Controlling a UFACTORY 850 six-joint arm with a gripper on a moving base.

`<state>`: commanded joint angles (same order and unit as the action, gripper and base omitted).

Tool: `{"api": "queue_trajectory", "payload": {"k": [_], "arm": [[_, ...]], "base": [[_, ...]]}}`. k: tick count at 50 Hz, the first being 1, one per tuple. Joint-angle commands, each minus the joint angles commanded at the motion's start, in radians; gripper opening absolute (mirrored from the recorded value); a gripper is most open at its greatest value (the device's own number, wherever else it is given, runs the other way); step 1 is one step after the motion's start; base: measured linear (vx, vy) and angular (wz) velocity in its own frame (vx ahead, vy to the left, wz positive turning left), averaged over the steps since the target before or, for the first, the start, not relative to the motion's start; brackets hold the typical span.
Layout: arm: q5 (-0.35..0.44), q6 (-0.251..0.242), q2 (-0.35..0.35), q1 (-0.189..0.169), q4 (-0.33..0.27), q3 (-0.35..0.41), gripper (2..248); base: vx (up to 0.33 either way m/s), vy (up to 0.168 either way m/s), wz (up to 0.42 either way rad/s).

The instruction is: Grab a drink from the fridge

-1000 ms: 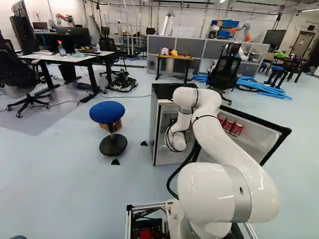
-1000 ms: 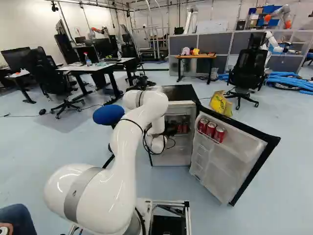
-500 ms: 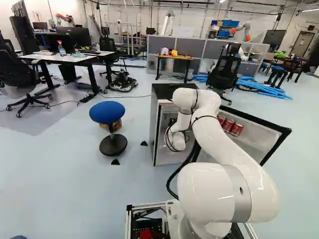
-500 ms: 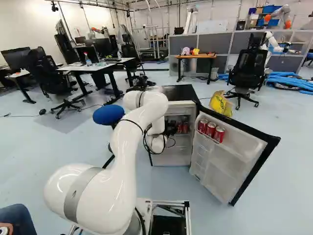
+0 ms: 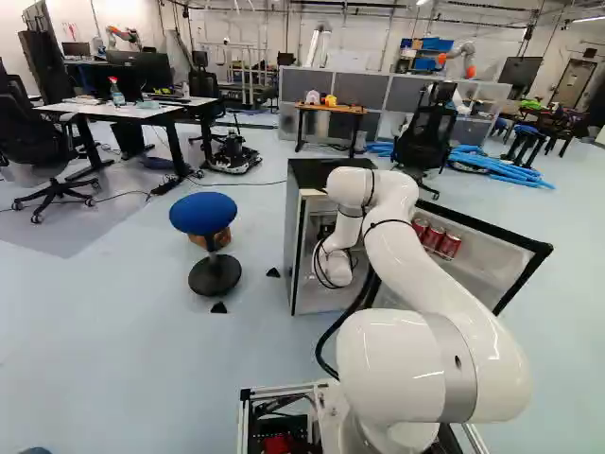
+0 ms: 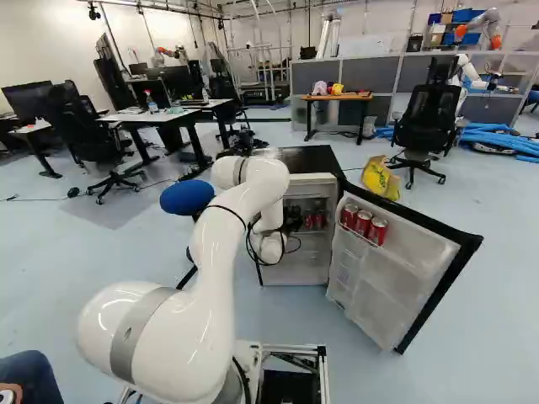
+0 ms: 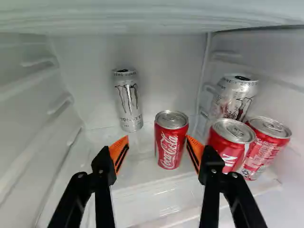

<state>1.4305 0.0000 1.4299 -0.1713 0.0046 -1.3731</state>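
Two orange pads (image 7: 118, 151) faced each other across a broad gap, the gripper (image 7: 157, 146) spread and pinching nothing, presumably to let a can pass between them. The red can (image 7: 171, 140) stood upright in line with that gap but nearer one pad than the other; whether the pad touched it, I could not tell. Standing apart from its neighbours near the front of the shelf (image 7: 142, 202), it looked the natural drink to take. A little centring would probably even up the squeeze, since closing off-centre might shove the can or tip it.

Two more reds, the nearer (image 7: 231, 142) and its partner (image 7: 267, 145), were packed side by side near the side wall, just beside one finger, so a sideways swing risked knocking them. One silver can (image 7: 128, 102) stood deeper in, by the back wall; another (image 7: 235, 97) was behind the red pair, awkward to reach first.

Outside, the arm (image 6: 215, 278) bent round so its wrist entered the fridge (image 6: 313, 158) from the front. The door (image 6: 404, 278) hung wide, giving it room, while its rack kept three door cans (image 6: 363, 223) in a row. The blue stool (image 5: 214, 246) stood apart, beyond the job.
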Motion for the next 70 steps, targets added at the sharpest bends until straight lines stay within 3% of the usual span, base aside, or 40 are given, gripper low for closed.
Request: {"api": "queue_trajectory", "payload": {"k": [70], "arm": [[0.004, 0.0, 0.08, -0.008, -0.008, -0.151, 178]], "base": [[0.0, 0.0, 0.0]]}}
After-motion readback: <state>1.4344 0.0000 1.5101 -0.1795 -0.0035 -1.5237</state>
